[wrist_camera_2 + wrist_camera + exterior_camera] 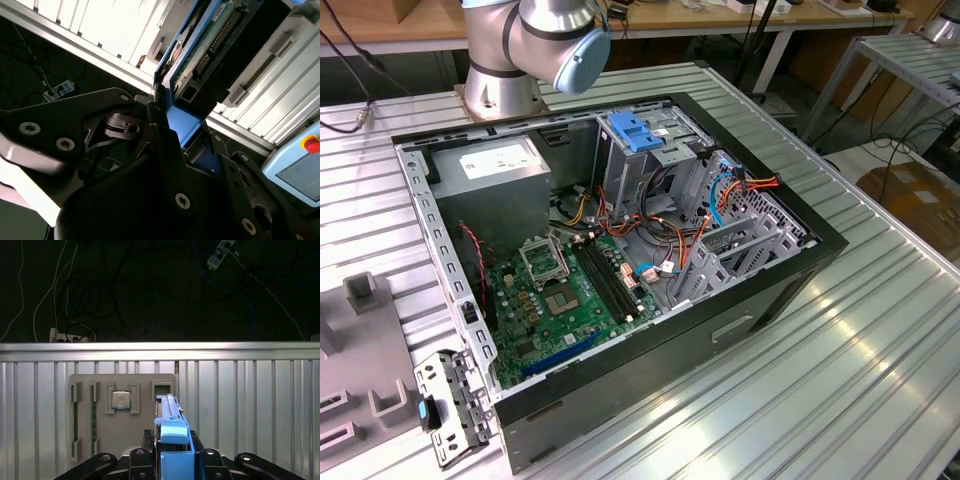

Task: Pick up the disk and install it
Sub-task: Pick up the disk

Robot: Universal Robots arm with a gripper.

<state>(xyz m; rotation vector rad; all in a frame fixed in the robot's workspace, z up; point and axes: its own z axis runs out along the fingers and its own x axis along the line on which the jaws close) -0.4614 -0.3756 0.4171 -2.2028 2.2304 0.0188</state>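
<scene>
arm: base at far edge of table, behind open computer case | gripper: clamped on disk at its blue rail | disk: held edge-on over grey holder plate, beside a chip

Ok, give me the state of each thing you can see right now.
disk: on edge, clamped in the gripper.
gripper: shut on the disk.
computer case: lying on its side, side panel off.
processor chip: seated in a pocket of the grey tray.
</scene>
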